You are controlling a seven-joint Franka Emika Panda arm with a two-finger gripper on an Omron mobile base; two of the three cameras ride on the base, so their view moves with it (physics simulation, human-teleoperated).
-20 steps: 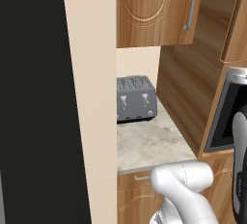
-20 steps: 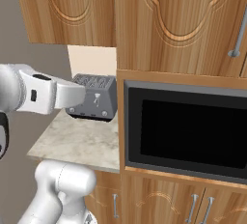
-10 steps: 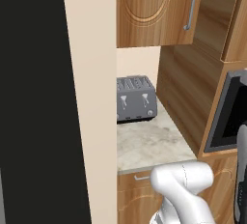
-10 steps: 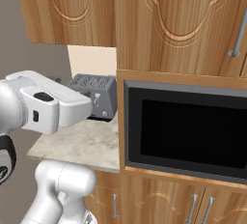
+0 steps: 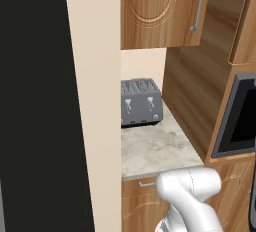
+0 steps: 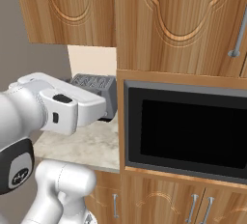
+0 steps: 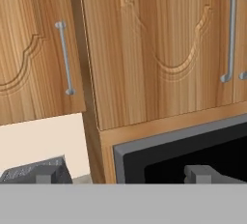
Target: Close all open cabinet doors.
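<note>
The hand view faces the cabinet doors from close by. A left door point(image 7: 34, 49) with a silver bar handle point(image 7: 64, 59) hangs over the counter nook, and a wider door point(image 7: 159, 44) with its own handle point(image 7: 229, 39) sits above the microwave. Both look flat against their cabinets. My gripper point(image 7: 125, 175) is open, its fingertips point(image 7: 48, 175) spread wide with nothing between them, low in front of these doors. The same doors appear as the left door point(image 6: 67, 10) and the middle door point(image 6: 178, 25) in the right base view, and the left door point(image 5: 160, 11) in the left base view.
A grey toaster point(image 5: 141, 102) stands at the back of a marble counter point(image 5: 155, 151). A black microwave point(image 6: 188, 131) is built in to its right. My white forearm point(image 6: 62, 107) crosses in front of the toaster. A cream wall point(image 5: 92, 101) bounds the nook on the left.
In the right base view my forearm has swung lower and closer to the camera. The dark arm part at the right edge of the left base view has mostly slid out of sight.
</note>
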